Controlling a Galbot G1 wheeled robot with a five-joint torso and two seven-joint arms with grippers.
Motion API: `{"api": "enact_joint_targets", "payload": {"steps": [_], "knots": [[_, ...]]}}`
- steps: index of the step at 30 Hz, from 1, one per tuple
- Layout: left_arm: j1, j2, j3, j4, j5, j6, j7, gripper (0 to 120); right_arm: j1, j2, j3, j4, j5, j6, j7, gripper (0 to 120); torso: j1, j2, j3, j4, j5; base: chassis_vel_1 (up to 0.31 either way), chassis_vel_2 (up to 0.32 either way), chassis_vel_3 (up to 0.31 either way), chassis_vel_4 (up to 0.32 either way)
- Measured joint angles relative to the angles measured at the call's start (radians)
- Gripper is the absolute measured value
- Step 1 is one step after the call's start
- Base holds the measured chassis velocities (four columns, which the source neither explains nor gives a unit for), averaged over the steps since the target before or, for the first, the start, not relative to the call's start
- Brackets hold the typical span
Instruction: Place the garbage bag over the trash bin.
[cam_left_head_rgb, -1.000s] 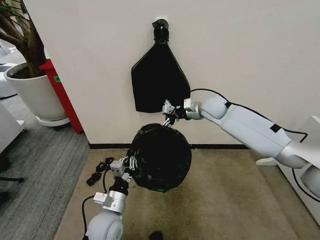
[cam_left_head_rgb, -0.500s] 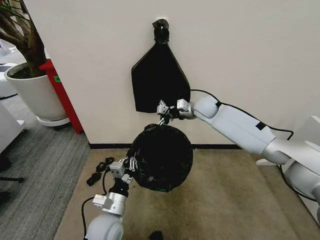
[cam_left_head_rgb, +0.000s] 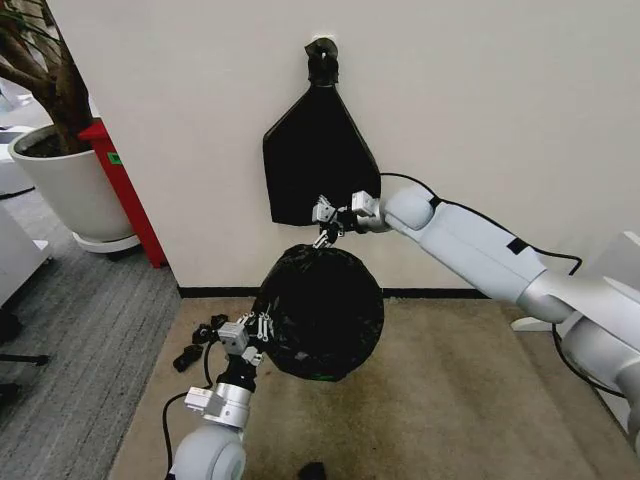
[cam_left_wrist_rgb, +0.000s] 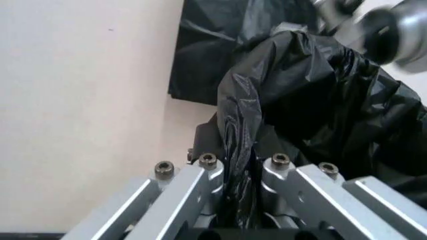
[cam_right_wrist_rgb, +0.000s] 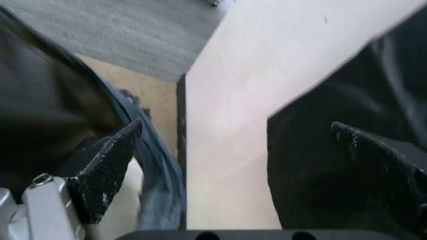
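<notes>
Left end effector (cam_left_head_rgb: 262, 330) low in front clamped on the near-left edge of the bag (cam_left_head_rgb: 322, 312), which balloons above the carpet (cam_left_head_rgb: 450, 400), right end effector (cam_left_head_rgb: 324, 224) fingers spread at the bag's top, flat black bag (cam_left_head_rgb: 318, 160) on the wall behind.

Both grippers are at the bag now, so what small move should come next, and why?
Probably ease the right gripper a little toward the wall to spread the film. The garbage bag bulges round and bunches to a peak beneath that gripper, whose fingers stand apart in its wrist view, while the left gripper clamps a fold at the bag's near side.
</notes>
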Motion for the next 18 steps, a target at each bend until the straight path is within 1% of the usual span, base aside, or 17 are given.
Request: {"api": "enact_joint_targets", "payload": {"steps": [5, 6, 9, 10, 11, 13, 14, 15, 17, 18], "knots": [[-0.013, -0.005, -0.004, 0.025, -0.008, 0.003, -0.008, 4, 0.011, -0.072, -0.014, 0.115, 0.043, -0.033, -0.007, 100, 0.0, 0.0, 0.0, -0.0001, 0.0, 0.0, 0.0, 0.0, 0.0], [-0.013, -0.005, -0.004, 0.025, -0.008, 0.003, -0.008, 4, 0.011, -0.072, -0.014, 0.115, 0.043, -0.033, -0.007, 100, 0.0, 0.0, 0.0, -0.0001, 0.0, 0.0, 0.0, 0.0, 0.0], [-0.018, -0.013, -0.004, 0.026, -0.035, 0.016, -0.02, 4, -0.004, -0.108, 0.027, 0.193, 0.068, -0.041, 0.02, 100, 0.0, 0.0, 0.0, -0.0004, -0.0001, 0.0, 0.0, 0.0, 0.0], [-0.021, -0.016, -0.006, 0.028, -0.082, 0.033, -0.049, 4, -0.076, -0.149, 0.103, 0.327, 0.119, -0.07, 0.237, 100, 0.0, 0.0, 0.0, -0.0001, 0.0001, 0.0, 0.0, 0.0, 0.0], [-0.021, -0.016, -0.006, 0.028, -0.098, 0.04, -0.061, 4, -0.097, -0.16, 0.12, 0.364, 0.131, -0.09, 0.325, 100, 0.0, 0.0, 0.0, -0.0001, 0.0, 0.0, 0.0, 0.0, 0.0], [-0.024, -0.015, -0.006, 0.03, -0.133, 0.056, -0.09, 4, -0.156, -0.187, 0.18, 0.472, 0.197, -0.183, 0.55, 100, 0.0, 0.0, 0.0, -0.0001, 0.0004, 0.0, 0.0, 0.0, 0.0], [-0.024, -0.015, -0.006, 0.03, -0.133, 0.056, -0.09, 4, -0.156, -0.187, 0.18, 0.472, 0.197, -0.183, 0.55, 100, 0.0, 0.0, 0.0, -0.0001, 0.0004, 0.0, 0.0, 0.0, 0.0], [-0.025, -0.015, -0.007, 0.032, -0.14, 0.059, -0.097, 4, -0.17, -0.196, 0.201, 0.5, 0.223, -0.21, 0.603, 100, 0.0, 0.0, 0.0, 0.0, 0.0003, 0.0, 0.0, 0.0, 0.0], [-0.025, -0.015, -0.007, 0.032, -0.141, 0.059, -0.097, 4, -0.173, -0.198, 0.205, 0.506, 0.228, -0.215, 0.614, 100, 0.0, 0.0, 0.0, 0.0, 0.0003, 0.0, 0.0, 0.0, 0.0], [-0.026, -0.016, -0.007, 0.035, -0.147, 0.061, -0.104, 4, -0.193, -0.229, 0.246, 0.539, 0.246, -0.236, 0.672, 100, 0.0, 0.0, 0.0, -0.0001, -0.0002, 0.0, 0.0, 0.0, 0.0]]}}
